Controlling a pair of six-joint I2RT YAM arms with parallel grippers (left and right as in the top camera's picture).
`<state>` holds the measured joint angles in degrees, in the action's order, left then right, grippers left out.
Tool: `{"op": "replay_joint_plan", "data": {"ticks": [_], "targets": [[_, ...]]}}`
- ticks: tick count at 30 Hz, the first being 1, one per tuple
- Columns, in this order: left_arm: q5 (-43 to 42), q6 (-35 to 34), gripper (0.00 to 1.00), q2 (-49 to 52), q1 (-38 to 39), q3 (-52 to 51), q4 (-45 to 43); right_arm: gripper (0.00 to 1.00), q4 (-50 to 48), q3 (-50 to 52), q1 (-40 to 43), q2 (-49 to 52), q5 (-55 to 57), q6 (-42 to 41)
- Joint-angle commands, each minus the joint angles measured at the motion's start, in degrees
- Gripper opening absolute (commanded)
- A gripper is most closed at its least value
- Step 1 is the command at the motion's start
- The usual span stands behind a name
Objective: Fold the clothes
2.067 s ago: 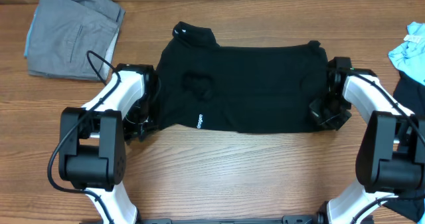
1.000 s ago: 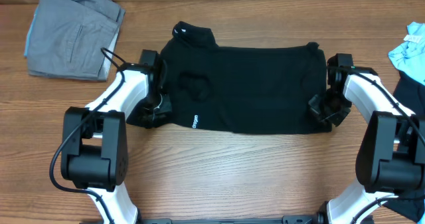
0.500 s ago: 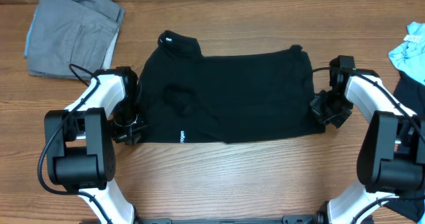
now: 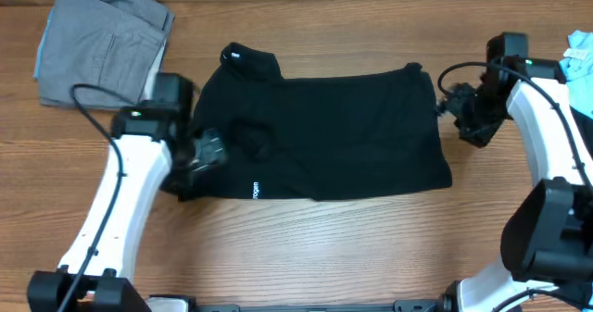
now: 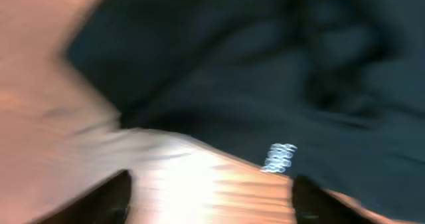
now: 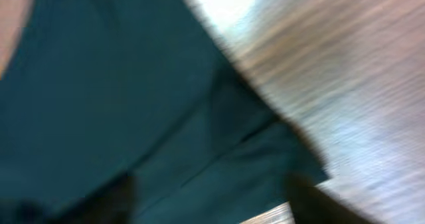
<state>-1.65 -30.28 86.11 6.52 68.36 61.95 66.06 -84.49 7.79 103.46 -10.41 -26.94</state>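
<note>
A black garment [image 4: 324, 131] lies flat across the middle of the wooden table, its collar end at the back left and a small white logo near its front edge. My left gripper [image 4: 208, 150] hangs over the garment's left edge. In the blurred left wrist view the left gripper [image 5: 212, 207] is open, with bare wood between its fingers and the garment [image 5: 265, 71] ahead of them. My right gripper [image 4: 456, 108] is raised beside the garment's right edge. The right wrist view shows the right gripper [image 6: 212, 201] open over the garment [image 6: 133, 104], holding nothing.
Folded grey trousers [image 4: 102, 43] lie at the back left corner. A light blue cloth [image 4: 570, 67] and a dark cloth [image 4: 579, 131] sit at the right edge. The table [image 4: 306, 247] shows bare wood in front of the garment.
The left gripper slid the garment to the left, then both grippers opened and let go. Both arms have lifted away from its edges, the right one moving toward the back.
</note>
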Motion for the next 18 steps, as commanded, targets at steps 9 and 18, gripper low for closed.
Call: {"op": "replay_joint_plan", "data": {"ticks": [9,18], "targets": [[-14.6,-7.1,0.85,18.4,9.1,0.1,-17.5,0.88,1.6,-1.0,-3.0,-1.1,-3.0,4.9],[-14.3,-8.5,0.57,19.6,8.8,0.5,-23.3,0.87,2.0,-1.0,-3.0,-1.1,-0.7,4.9]]}}
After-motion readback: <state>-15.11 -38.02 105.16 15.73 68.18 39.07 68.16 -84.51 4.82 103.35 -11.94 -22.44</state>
